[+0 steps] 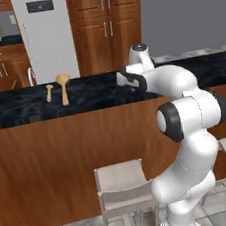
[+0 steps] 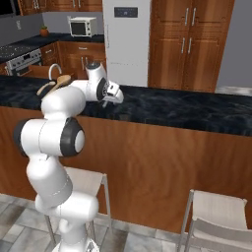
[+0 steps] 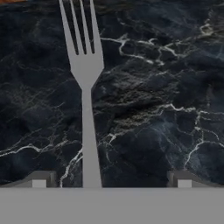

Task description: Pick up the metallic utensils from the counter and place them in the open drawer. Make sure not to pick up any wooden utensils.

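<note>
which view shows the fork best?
Hand view: the fork lies flat on the counter, tines and handle sharp, between the tips of the open end effector. In both base views the arm blocks it, so the fork can't be made out.

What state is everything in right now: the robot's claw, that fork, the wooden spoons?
gripper: open, fingers on either side of the fork's handle, nothing held.
fork: lying flat on the counter, not lifted.
long wooden spoon: lying flat on the counter, untouched.
short wooden utensil: lying flat beside the spoon, untouched.
cabinet doors: closed.
</note>
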Controlling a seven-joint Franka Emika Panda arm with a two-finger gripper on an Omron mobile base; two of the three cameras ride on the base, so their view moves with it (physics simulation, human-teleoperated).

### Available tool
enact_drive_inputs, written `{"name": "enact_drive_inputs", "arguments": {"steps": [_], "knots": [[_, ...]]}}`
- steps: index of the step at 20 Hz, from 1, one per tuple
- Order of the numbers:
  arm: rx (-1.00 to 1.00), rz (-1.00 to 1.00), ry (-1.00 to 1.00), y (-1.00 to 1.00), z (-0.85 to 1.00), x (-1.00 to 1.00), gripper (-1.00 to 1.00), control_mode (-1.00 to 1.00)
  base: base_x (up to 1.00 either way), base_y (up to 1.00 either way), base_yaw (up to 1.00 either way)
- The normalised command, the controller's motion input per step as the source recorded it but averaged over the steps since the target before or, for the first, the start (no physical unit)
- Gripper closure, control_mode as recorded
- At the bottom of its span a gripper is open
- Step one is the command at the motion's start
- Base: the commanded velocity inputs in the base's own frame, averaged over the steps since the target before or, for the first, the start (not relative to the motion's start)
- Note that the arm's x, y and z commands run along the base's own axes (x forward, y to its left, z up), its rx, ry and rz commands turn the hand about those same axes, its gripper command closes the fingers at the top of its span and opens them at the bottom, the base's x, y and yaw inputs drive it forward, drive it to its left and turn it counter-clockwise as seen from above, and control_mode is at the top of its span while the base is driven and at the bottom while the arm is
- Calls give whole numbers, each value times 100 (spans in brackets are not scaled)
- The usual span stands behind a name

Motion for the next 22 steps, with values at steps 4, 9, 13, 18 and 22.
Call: {"name": "enact_drive_inputs", "arguments": {"steps": [4,9,13,18,22], "knots": [[0,-2,-22,0,-33,0,-100,-100,0,0,0],[2,-4,1,0,-1,5,-100,-100,0,0,0],[0,-6,27,0,18,32,-100,-100,0,0,0],[0,-8,38,0,23,47,-100,-100,0,0,0],[0,-6,37,6,1,48,-100,-100,0,0,0]]}}
